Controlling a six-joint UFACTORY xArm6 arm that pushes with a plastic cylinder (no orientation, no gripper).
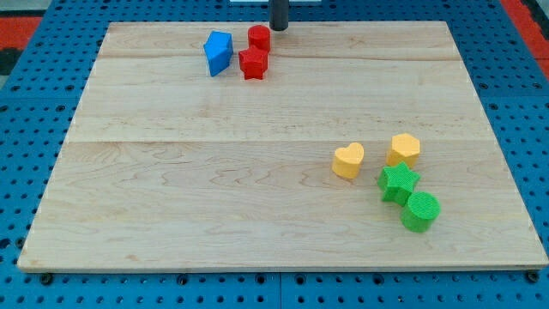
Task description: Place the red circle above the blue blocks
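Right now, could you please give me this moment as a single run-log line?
my tip: right of red circle, apart | red circle: right of blue block, above red star | not above blue yet

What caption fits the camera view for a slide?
My tip stands right of the red circle, beside the blue block and red star.

red star, yellow heart, green star

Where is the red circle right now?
The red circle sits near the view's top edge, just above the red star, right of the blue block.
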